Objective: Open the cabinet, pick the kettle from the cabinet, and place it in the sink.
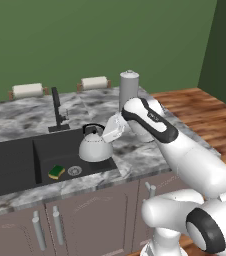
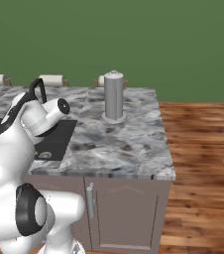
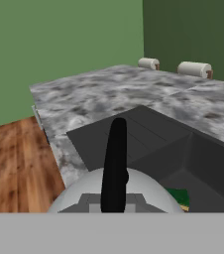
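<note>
The white-silver kettle (image 1: 95, 147) hangs over the right end of the black sink (image 1: 15, 160), above counter height. My gripper (image 1: 103, 133) is shut on its thin black arched handle (image 1: 91, 129). In the hand view the handle (image 3: 115, 163) rises straight up the middle over the kettle's dome (image 3: 79, 196), with the sink basin (image 3: 183, 154) below and beyond it. From the right base view my arm covers the kettle's body, and the handle (image 2: 37, 89) sticks up behind the hand. The cabinet is out of view.
A slim black faucet (image 1: 57, 110) stands behind the basin. A green-yellow sponge (image 1: 56, 171) lies by the drain. A tall grey canister (image 1: 129, 90) stands on the marbled counter (image 2: 119, 144) to the right. White-padded stool backs (image 1: 27, 90) line the back. Shut doors (image 1: 85, 225) sit below.
</note>
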You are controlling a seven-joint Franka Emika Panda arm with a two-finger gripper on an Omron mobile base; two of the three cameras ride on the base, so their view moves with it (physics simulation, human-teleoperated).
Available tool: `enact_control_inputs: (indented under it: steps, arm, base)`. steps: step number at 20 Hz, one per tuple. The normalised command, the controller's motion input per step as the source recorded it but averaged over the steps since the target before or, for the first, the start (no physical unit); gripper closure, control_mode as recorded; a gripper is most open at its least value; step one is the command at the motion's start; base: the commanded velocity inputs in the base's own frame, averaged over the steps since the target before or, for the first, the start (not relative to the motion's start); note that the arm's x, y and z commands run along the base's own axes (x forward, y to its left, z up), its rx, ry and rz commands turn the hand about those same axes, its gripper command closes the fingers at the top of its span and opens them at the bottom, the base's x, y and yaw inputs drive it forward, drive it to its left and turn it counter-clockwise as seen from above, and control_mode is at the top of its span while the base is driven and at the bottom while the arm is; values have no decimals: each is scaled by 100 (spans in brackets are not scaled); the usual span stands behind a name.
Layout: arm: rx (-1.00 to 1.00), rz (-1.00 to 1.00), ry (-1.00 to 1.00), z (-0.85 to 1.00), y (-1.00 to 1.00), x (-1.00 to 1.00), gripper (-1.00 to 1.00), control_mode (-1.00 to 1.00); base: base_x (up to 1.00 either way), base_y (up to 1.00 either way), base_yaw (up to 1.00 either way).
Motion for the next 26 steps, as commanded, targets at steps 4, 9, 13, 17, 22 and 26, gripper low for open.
enact_control_inputs:
  steps: [4,9,13,17,22,26]
  arm:
    - [-7,0,0,-17,18,18,100,-100]
    - [-5,0,0,-18,16,18,100,-100]
    - [-4,0,0,-18,15,17,100,-100]
    - [-2,0,0,-18,12,16,100,-100]
    - [-1,0,-2,-22,9,15,100,-100]
    - [-4,0,-3,-23,7,15,100,-100]
  base:
    - [0,0,0]
    - [0,0,0]
    - [0,0,0]
    - [0,0,0]
    - [0,0,0]
    - [0,0,0]
